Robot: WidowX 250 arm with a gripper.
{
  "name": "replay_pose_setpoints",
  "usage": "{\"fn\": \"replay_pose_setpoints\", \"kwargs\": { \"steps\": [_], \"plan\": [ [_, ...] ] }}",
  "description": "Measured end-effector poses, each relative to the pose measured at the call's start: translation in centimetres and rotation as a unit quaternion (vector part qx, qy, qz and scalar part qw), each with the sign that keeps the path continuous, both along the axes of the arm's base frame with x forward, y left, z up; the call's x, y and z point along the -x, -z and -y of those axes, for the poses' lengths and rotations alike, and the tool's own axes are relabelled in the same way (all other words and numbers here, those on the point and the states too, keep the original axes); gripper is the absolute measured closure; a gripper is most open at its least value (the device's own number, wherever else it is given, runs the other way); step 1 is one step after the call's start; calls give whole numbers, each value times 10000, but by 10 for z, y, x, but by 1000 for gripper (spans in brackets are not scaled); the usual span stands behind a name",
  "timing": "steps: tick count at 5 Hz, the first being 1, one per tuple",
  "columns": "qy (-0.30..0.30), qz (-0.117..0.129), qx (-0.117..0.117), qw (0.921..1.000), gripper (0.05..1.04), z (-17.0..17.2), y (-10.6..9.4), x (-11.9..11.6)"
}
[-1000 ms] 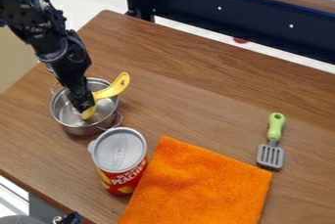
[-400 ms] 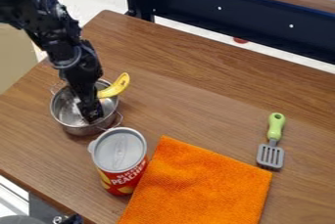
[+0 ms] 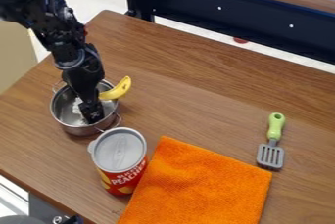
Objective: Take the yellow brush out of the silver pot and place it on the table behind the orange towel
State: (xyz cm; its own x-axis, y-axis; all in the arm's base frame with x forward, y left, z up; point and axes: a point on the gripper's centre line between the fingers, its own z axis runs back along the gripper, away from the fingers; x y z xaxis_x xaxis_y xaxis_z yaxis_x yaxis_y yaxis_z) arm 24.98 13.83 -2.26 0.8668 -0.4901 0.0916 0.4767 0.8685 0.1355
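Gripper (image 3: pixel 93 114) hangs inside the metal pot (image 3: pixel 76 130), its grip impossible to tell; yellow handle juts over the rim; likely a positioning step, the next move calling for wall clearance.

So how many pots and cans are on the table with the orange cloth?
2: the metal pot, with the gripper down in it, and the red can, beside the orange cloth.
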Motion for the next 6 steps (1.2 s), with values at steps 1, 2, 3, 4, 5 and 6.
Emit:
{"fn": "replay_pose_setpoints", "kwargs": {
  "steps": [1, 2, 3, 4, 5, 6],
  "plan": [
    [-173, 166, -112, 9997, 382, -2, 0, -5],
    [-271, 65, 89, 9996, 434, 1, 0, -1],
    [-436, 193, 199, 9987, 434, 0, -13, -2],
    [-632, 288, 413, 9967, 434, -1, -29, -4],
    [-939, 489, 474, 9932, 434, -3, -46, -10],
    [-1585, 632, 562, 9837, 434, 4, -65, -19]
  ]
}}
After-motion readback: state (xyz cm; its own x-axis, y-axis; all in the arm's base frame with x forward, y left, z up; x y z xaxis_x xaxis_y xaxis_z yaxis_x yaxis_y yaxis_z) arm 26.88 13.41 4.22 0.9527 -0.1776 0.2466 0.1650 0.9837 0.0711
